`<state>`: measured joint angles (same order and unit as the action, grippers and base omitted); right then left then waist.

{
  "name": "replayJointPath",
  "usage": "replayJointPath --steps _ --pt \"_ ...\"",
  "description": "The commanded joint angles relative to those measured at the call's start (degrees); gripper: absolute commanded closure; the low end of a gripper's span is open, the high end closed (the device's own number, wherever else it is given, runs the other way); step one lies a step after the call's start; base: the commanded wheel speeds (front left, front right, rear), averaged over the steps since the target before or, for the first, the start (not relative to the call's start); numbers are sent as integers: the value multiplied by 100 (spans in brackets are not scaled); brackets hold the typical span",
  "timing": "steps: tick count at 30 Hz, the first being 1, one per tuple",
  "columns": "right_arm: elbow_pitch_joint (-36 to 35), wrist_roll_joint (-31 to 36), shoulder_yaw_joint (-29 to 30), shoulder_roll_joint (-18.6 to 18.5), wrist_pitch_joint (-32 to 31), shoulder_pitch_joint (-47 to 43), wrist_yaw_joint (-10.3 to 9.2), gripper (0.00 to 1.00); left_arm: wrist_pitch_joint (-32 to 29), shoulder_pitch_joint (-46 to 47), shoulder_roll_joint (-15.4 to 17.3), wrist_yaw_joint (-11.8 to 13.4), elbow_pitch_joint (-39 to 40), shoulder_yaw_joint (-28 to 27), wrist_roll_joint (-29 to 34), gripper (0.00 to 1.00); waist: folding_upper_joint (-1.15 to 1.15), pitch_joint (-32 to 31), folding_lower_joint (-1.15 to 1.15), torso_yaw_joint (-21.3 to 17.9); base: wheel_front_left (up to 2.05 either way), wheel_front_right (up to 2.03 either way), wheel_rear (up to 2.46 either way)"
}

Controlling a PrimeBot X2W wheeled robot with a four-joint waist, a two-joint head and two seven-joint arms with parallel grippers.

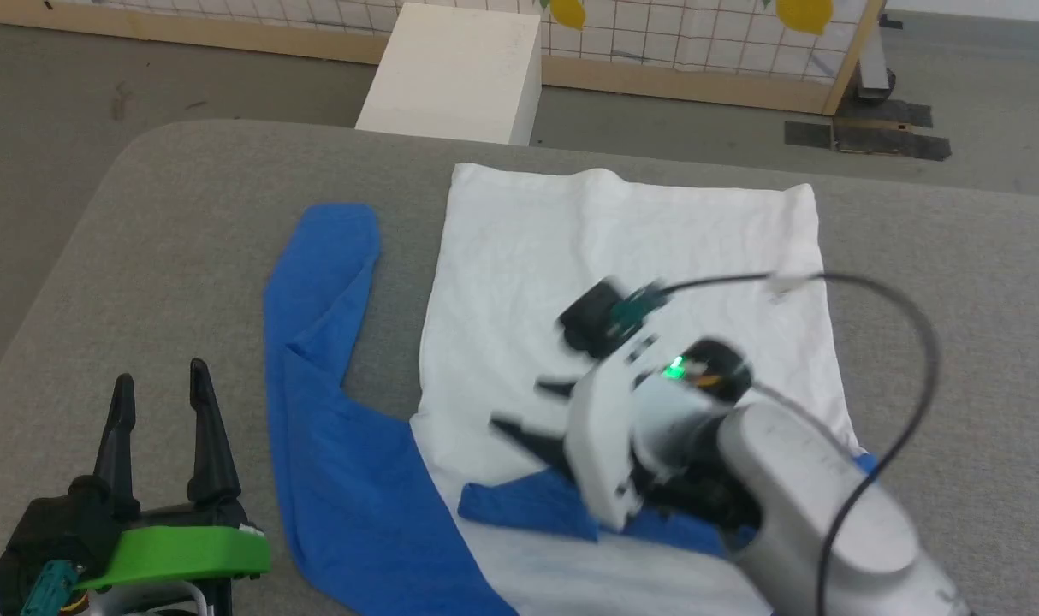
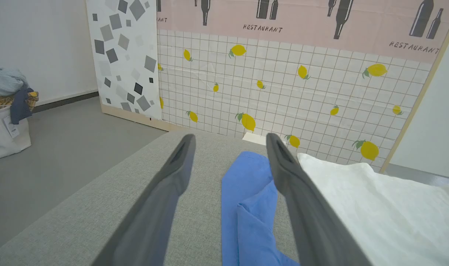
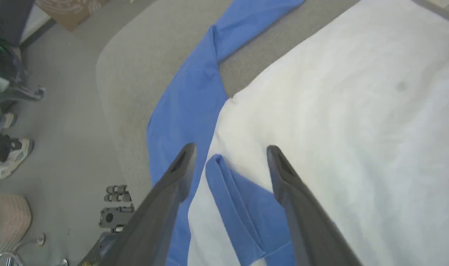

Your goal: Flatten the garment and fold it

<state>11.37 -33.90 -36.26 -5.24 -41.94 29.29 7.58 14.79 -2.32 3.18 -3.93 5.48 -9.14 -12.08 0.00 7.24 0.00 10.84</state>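
Note:
The garment (image 1: 605, 239) lies spread on the grey padded surface (image 1: 143, 239), white body flat, hem toward the far edge. Its left blue sleeve (image 1: 323, 342) stretches out over the grey cloth. The other blue sleeve (image 1: 528, 505) is folded across the white body. My right gripper (image 1: 519, 406) hovers open just over that folded sleeve's cuff (image 3: 239, 199), fingers pointing left, with the cuff lying free between them. My left gripper (image 1: 161, 374) stands open at the lower left, apart from the garment; in its wrist view (image 2: 229, 136) the blue sleeve (image 2: 246, 199) lies just ahead.
A white box (image 1: 455, 73) stands on the floor beyond the far edge, before a lemon-patterned panel (image 2: 283, 92). A black cable (image 1: 905, 342) loops off my right wrist. A laundry bag (image 2: 2, 125) sits far left; a shoe (image 3: 6, 159) rests on the floor.

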Motion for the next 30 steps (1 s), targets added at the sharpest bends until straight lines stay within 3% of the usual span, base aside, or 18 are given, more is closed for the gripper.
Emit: replayJointPath --steps 1,10,15,16,26,30 --pt "-107 3 309 -91 275 119 -9 0 20 55 -1 15 -43 -21 33 0 0 -57 0 -107 0 0 0" --pt "-870 895 2760 -242 2078 -373 -9 0 21 141 125 29 -269 -33 104 0 0 -183 0 -554 0 0 0" --pt "-1299 1780 3895 -185 3216 -1230 -9 0 -6 230 183 55 -421 -17 117 0 0 -170 0 -712 0 0 0" --pt "-1447 2136 4305 -55 3746 -1770 -9 0 -23 274 201 75 -505 -13 110 0 0 -159 0 -768 0 0 0" --pt "-1298 2331 4909 227 4710 -2649 -9 0 -283 463 283 100 -824 87 97 0 0 -81 0 -859 0 0 0" --pt "-1315 2143 5021 233 4830 -2641 -9 0 -618 1070 521 -38 -1153 180 12 0 0 136 0 -800 0 0 0"
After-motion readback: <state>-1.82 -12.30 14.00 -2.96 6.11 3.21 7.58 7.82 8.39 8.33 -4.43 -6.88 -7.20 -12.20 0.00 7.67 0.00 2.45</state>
